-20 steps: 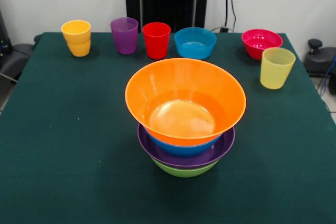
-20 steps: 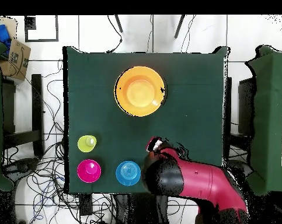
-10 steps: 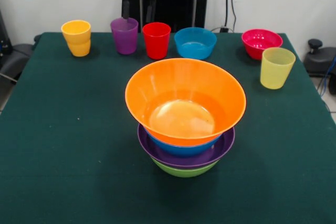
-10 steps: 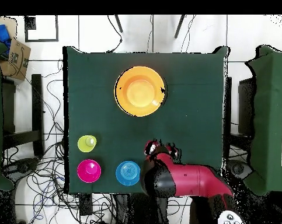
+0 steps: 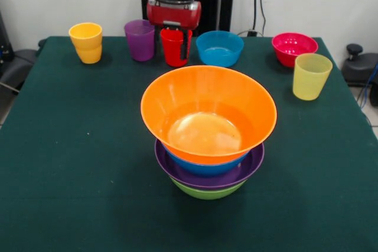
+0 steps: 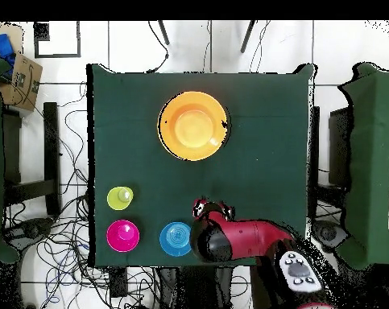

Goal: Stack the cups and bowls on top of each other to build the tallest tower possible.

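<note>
The tower stands mid-table: the wide orange bowl (image 5: pixel 208 110) on the blue bowl (image 5: pixel 204 168), the purple bowl (image 5: pixel 239 171) and the green bowl (image 5: pixel 207 192). From overhead only the orange bowl (image 6: pixel 193 125) shows. Along the far edge stand the orange-yellow cup (image 5: pixel 87 42), the purple cup (image 5: pixel 139 39), the red cup (image 5: pixel 175 49), the small blue bowl (image 5: pixel 219 48), the red-pink bowl (image 5: pixel 293 48) and the pale yellow cup (image 5: pixel 310 75). My gripper (image 5: pixel 175 44) hangs over the red cup, open, with one finger on each side of it.
In the overhead view my arm (image 6: pixel 242 241) covers the red, purple and orange-yellow cups. The pale yellow cup (image 6: pixel 120 197), red-pink bowl (image 6: pixel 122 235) and small blue bowl (image 6: pixel 176 238) show beside it. The green table (image 5: pixel 71 163) has another green table at each side.
The gripper has come down from above the purple cup and moved sideways; its fingers now straddle the red cup. The cups and bowls have not moved.
</note>
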`<action>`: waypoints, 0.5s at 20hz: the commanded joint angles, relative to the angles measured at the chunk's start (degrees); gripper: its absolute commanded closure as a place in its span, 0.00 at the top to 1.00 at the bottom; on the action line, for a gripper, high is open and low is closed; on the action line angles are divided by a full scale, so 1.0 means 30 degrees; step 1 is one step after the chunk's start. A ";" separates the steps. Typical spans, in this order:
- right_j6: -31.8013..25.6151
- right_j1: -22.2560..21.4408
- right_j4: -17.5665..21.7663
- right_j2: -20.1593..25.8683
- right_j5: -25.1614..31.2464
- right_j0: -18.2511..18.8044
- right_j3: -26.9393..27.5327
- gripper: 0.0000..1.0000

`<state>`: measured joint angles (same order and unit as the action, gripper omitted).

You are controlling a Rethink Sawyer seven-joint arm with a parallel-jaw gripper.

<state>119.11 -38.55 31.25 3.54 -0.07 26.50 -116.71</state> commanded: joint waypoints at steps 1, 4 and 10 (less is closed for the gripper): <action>0.0398 0.3768 0.0986 0.0438 0.0113 -0.0012 0.2691 1.00; -0.0238 0.3806 0.0429 0.1033 0.2536 0.0699 0.2091 1.00; -0.1238 0.3021 0.0375 0.1253 0.5227 0.0459 0.0970 1.00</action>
<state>119.11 -30.66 31.24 3.49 4.78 28.62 -114.80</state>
